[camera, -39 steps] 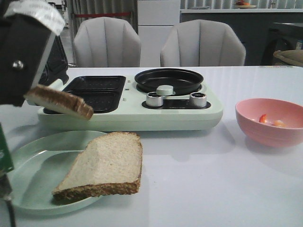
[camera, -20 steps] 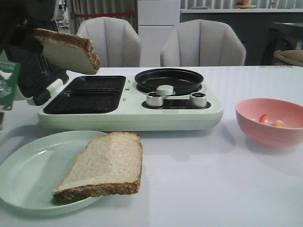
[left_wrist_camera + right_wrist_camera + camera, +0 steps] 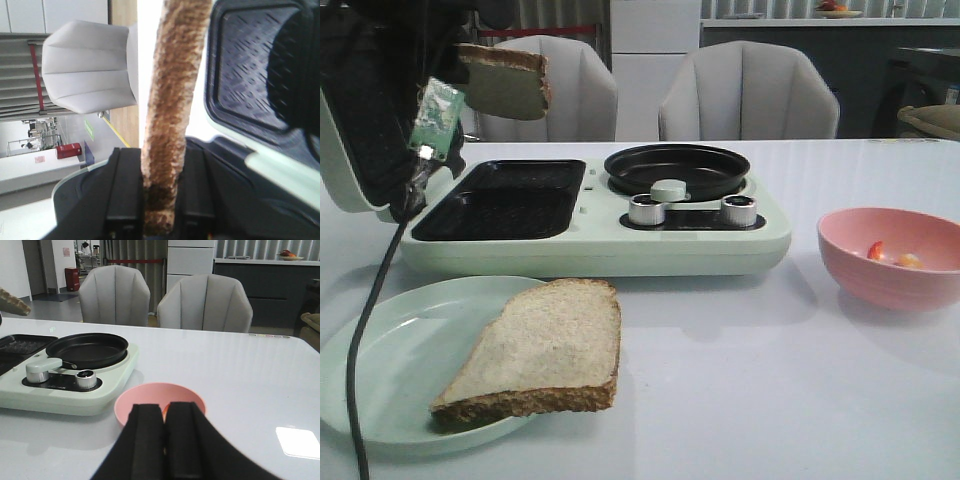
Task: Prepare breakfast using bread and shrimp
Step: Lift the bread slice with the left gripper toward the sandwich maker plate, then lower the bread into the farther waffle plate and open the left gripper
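Observation:
My left gripper (image 3: 458, 78) is shut on one bread slice (image 3: 508, 82) and holds it high above the back left of the black grill plates (image 3: 505, 198). In the left wrist view the slice's brown crust (image 3: 172, 100) stands edge-on between the shut fingers (image 3: 125, 195). The second bread slice (image 3: 545, 345) lies on a pale green plate (image 3: 380, 350) at the front left. Small orange-red shrimp (image 3: 876, 250) lie in a pink bowl (image 3: 895, 285) at the right. My right gripper (image 3: 164, 412) is shut and empty, just short of the bowl (image 3: 131, 407). It is out of the front view.
A pale green breakfast maker (image 3: 590, 250) stands mid-table, with a round black pan (image 3: 677, 170), two knobs (image 3: 645, 210) and its lid (image 3: 340, 150) raised at the left. A black cable (image 3: 365, 330) hangs over the plate. Two grey chairs (image 3: 750, 90) stand behind the table.
My left gripper has carried the bread slice up from low at the left and rightward, to high over the grill's back left. The second slice and the bowl have not moved.

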Controlling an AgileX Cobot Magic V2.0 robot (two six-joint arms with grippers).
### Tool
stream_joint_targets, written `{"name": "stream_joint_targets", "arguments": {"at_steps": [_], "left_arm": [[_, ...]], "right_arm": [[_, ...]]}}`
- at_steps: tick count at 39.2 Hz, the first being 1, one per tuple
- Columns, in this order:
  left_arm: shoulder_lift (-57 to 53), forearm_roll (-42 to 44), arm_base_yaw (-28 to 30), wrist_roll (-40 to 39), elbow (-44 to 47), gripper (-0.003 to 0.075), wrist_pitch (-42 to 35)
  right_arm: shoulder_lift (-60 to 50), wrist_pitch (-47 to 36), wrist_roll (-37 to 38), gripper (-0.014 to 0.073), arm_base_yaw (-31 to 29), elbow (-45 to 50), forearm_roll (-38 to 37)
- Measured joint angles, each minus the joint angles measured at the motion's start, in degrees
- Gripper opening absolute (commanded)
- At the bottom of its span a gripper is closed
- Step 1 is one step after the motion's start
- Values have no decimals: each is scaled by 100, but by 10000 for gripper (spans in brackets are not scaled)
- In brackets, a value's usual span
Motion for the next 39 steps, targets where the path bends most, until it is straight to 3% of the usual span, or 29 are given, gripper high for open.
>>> {"name": "stream_joint_targets", "arguments": {"at_steps": [14,39], "left_arm": [[1254,49,289,-138,-863,171,-624],[1608,-269,301,-576,-500,177,-463]], "right_arm": [[0,0,0,142,0,0,0],[0,0,0,142,0,0,0]]}}
